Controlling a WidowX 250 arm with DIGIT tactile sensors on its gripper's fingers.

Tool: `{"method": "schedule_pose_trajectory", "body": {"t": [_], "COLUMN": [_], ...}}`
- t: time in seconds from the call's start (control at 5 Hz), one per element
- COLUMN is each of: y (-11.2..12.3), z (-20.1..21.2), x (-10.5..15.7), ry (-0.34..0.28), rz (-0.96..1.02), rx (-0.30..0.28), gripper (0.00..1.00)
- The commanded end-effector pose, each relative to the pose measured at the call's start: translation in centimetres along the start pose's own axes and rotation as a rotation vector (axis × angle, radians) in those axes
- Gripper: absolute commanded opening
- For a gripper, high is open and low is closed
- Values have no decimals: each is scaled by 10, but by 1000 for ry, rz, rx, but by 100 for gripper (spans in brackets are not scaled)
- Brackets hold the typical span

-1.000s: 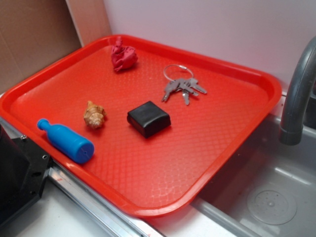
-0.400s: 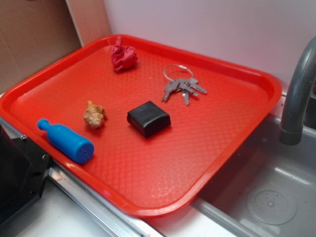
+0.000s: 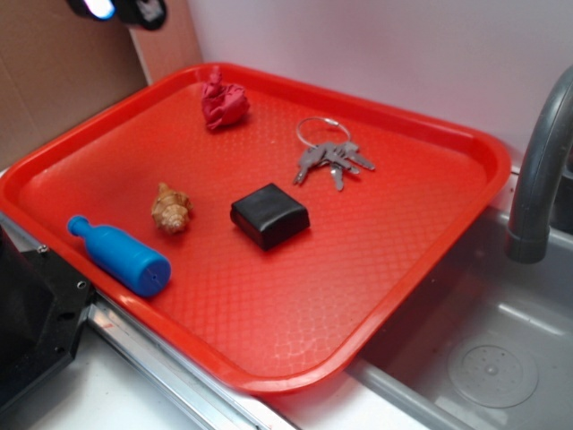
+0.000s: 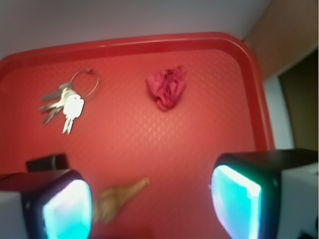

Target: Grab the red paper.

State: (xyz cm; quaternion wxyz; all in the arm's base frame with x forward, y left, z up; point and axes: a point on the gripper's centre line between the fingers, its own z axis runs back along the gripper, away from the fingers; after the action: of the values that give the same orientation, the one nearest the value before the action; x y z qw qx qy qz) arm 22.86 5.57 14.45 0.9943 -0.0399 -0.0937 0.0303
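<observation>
My gripper [image 4: 152,199] has just come into the exterior view at the top left, jaws spread wide and empty, so the crumpled crimson paper wad [image 4: 167,87] near the far rim of the red plastic tray [image 4: 251,74] awaits my descent.

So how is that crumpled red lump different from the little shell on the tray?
The red paper is crimson, soft-looking and creased into a lumpy wad; the seashell is tan, ridged and tapers to a point. The paper lies near the tray's far rim, the shell near the blue bottle. Both are small, about alike in size, and untouched.
</observation>
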Motion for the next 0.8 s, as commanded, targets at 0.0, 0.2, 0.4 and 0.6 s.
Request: {"method": "schedule_pose_trajectory", "body": {"t": [0.0,0.2,0.4,0.6], "y": [16,33,33,33], "z": [-40,-54,-54,-54], "x": [40,45,45,45], "ry": [25,30,30,30], "rz": [-37,-47,-47,-47], "rx": [77,98,98,98], "gripper": [100,100,100,100]}}
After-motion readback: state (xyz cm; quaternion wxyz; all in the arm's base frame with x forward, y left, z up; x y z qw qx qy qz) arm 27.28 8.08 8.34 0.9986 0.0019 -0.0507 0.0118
